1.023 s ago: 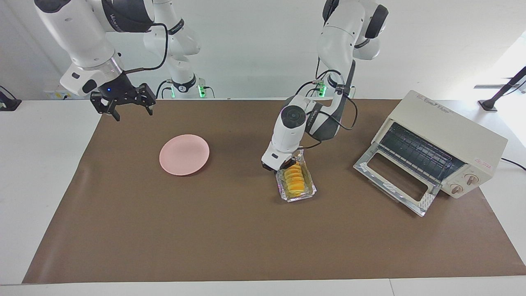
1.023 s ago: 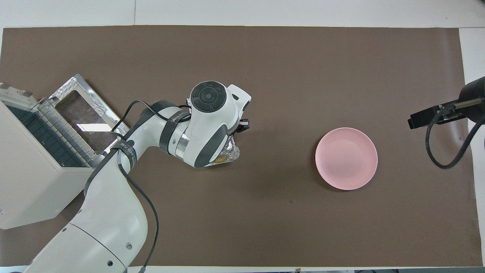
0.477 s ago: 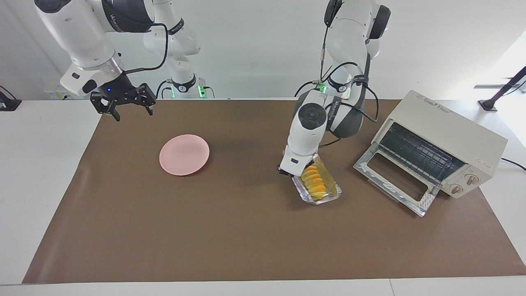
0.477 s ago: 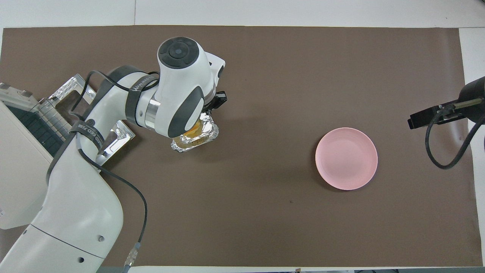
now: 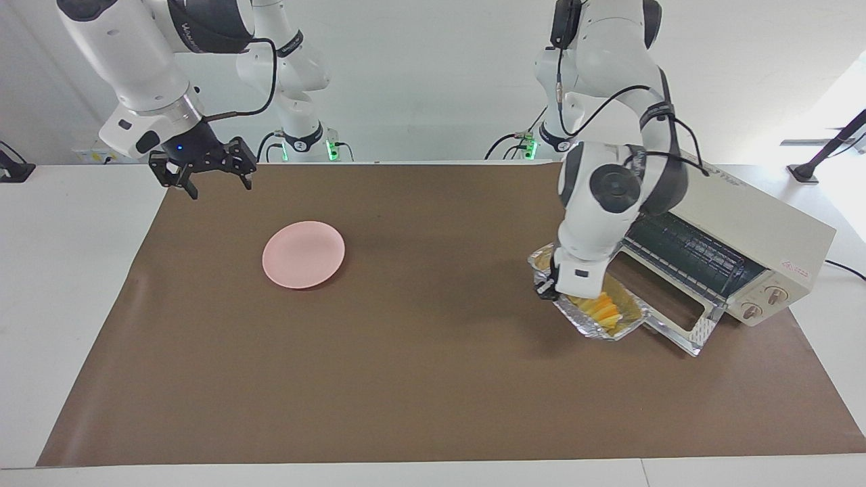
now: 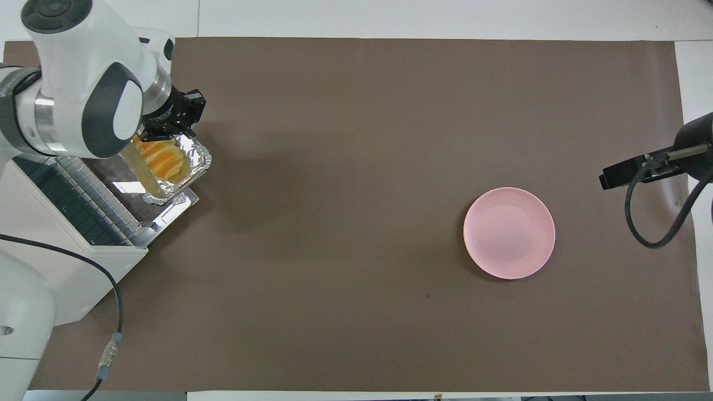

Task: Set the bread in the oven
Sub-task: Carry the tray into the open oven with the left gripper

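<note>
We carry the bread (image 5: 601,308) in its foil tray (image 5: 626,327), the left end effector (image 5: 549,285) clamped on the tray's rim, over the oven (image 5: 751,233) door (image 5: 666,325). One-sided grip (flimsy foil) could sag, tipping bread out. The right end effector (image 5: 203,177) waits, fingers spread.

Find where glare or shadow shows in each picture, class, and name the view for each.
Overhead view: a bright glare patch sits on the oven door's glass, beside the foil tray. Facing view: a soft shadow lies on the mat beside the pink plate, and daylight washes out the corner above the oven.
</note>
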